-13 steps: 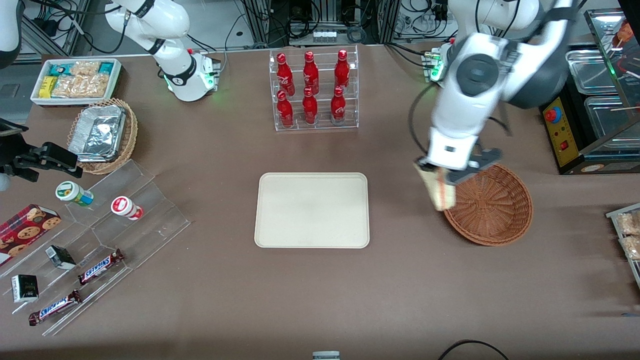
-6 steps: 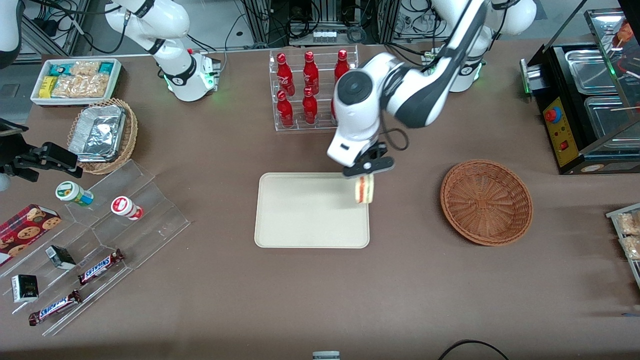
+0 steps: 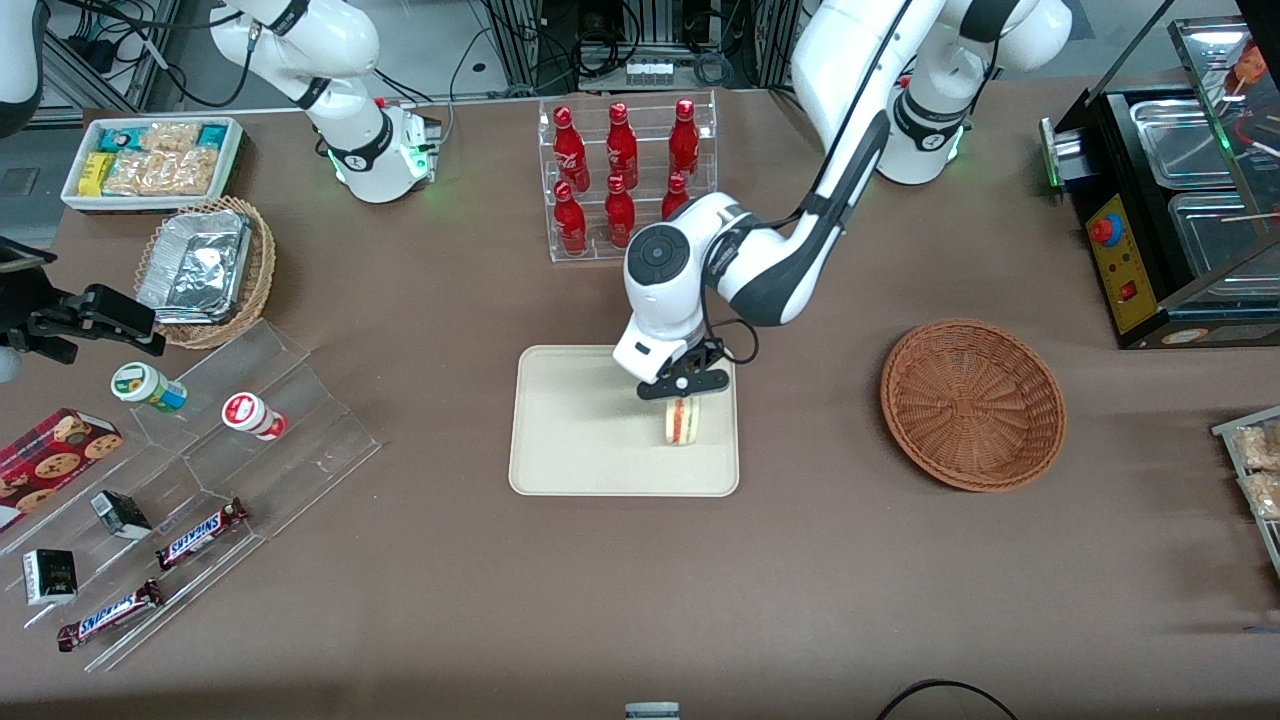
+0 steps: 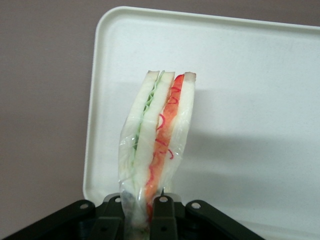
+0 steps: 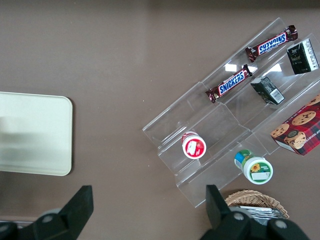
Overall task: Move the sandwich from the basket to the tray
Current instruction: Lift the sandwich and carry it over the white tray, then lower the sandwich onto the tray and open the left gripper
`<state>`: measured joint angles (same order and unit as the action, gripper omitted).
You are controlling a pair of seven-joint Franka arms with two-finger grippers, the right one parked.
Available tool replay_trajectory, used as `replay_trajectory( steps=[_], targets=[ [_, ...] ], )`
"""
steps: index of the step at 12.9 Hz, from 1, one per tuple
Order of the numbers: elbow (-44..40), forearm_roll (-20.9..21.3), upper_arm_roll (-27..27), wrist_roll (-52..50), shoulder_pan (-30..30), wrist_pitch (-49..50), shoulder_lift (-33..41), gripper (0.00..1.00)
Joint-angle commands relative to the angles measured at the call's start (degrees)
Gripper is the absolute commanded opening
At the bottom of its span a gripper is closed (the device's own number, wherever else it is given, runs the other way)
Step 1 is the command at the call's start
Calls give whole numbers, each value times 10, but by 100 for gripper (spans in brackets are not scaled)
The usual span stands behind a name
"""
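Gripper: the gripper [image 3: 682,392] hangs over the tray's end nearest the basket, fingers [image 4: 162,215] pinching the sandwich's wrapped end.
Sandwich: the sandwich [image 3: 683,421] stands on edge over the tray [image 3: 580,440], clamped from above; whether it touches the tray surface cannot be told. The wrist view shows it [image 4: 155,145] in clear film, green filling in one layer, red in the other, three white bread slices.
Tray: cream, rectangular, in the middle of the table, nearer the camera than the bottle rack.
Basket: the basket [image 3: 973,403] sits toward the working arm's end, well apart from the tray.
Bottles: six red bottles [image 3: 620,180] in a clear rack, with white script too small to read.
Bars: two bars [image 3: 200,532] on a clear stepped stand, each reading "SNICKERS".
Other goods: a red cookie box [image 3: 50,462], two small dark cartons [image 3: 48,576], two round tubs [image 3: 148,387] with unreadable lids.
Snack bin: a white bin [image 3: 150,160] of packets, beside a tan basket holding a foil tray [image 3: 195,265].
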<state>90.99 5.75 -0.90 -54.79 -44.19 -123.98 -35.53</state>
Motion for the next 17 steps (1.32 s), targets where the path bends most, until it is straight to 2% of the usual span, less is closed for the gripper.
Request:
replay_trajectory(
  steps=[1,2,6,7,8,10,12,17],
  targets=[
    [-20,16,11,1,-12,-2,-18,4],
    [-17,29,11,-1,-12,-11,-21,4],
    [-21,31,15,0,-10,-28,-45,4],
    [-21,31,16,0,-10,-34,-46,5],
    [-21,31,16,-1,-10,-34,-48,12],
    [-21,33,16,-3,-10,-34,-47,100],
    [-24,33,16,-3,-9,-24,-33,100],
    [-25,31,22,3,9,121,82,100]
  ],
)
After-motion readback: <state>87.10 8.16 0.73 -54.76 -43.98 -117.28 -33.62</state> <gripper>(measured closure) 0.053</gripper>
